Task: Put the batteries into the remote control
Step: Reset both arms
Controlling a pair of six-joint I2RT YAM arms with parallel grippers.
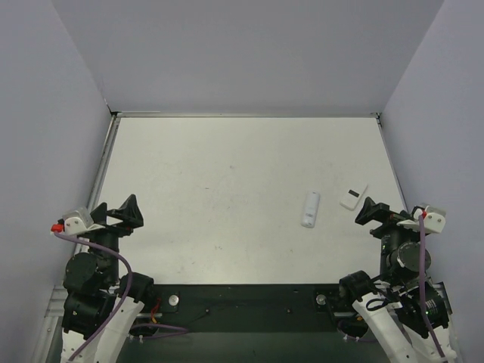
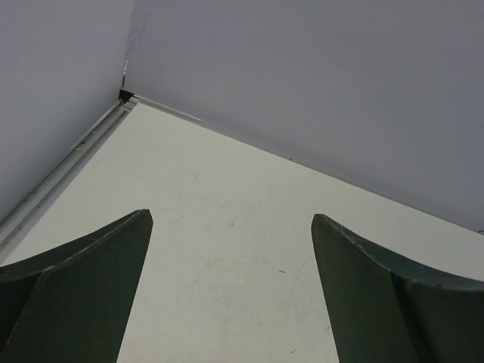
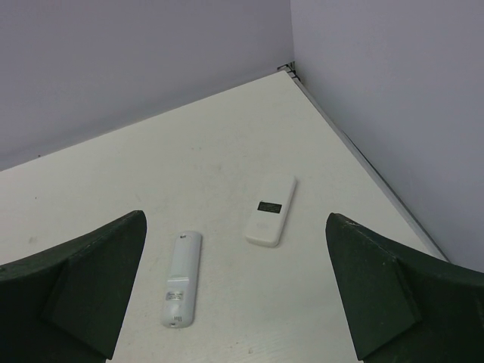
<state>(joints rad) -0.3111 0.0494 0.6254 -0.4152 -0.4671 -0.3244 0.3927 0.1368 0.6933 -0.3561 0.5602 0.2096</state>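
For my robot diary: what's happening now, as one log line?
left gripper open | right gripper open | remote control on table, untouched | batteries not visible

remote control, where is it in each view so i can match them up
Top external: remote control lies right of centre, just left of the smaller white piece.
Left wrist: not in it.
Right wrist: low, left of centre, the smaller white piece up to its right.
Shared landmark: that smaller white piece, beside it in both.
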